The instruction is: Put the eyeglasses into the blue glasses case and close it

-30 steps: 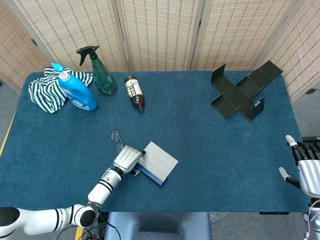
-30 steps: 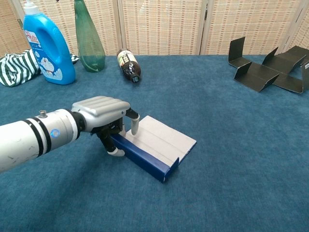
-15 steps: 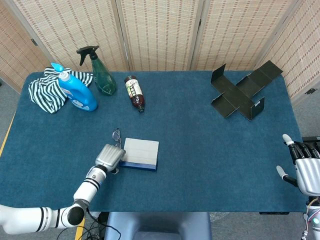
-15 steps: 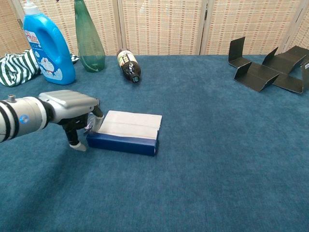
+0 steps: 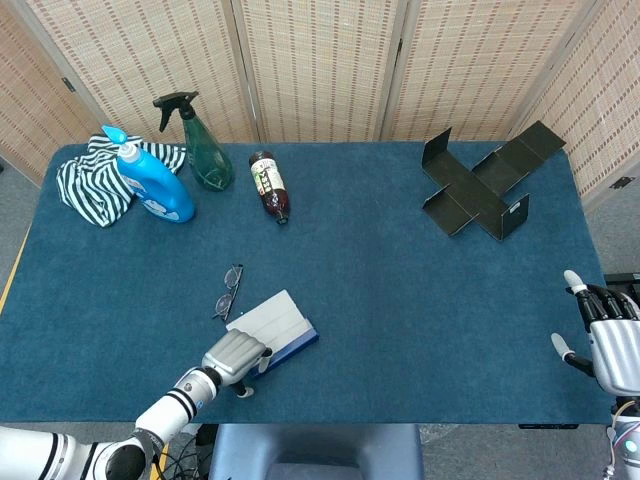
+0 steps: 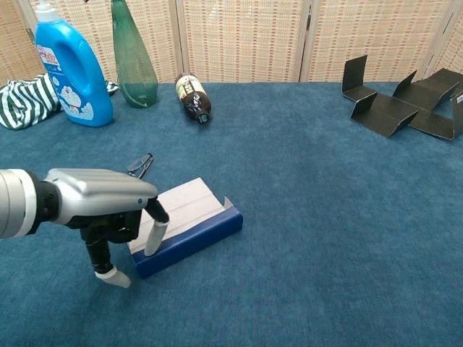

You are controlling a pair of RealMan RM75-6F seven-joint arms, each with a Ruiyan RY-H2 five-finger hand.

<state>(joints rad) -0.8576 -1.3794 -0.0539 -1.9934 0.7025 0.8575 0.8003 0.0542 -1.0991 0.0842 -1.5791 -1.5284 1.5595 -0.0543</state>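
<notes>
Left hand, fingers curled down, touches the near end of the blue glasses case on the bench. The eyeglasses lie just beyond the case. Right hand holds nothing, fingers apart, at the bench's right edge.

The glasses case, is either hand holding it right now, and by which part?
The left hand is at the near end of the blue glasses case, fingers touching it; a true grip cannot be told. The right hand holds nothing.

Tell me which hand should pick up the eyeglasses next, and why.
The left hand. It is already at the blue glasses case, and the eyeglasses lie just beyond that case. The right hand hangs off the table's far right edge, away from both.
</notes>
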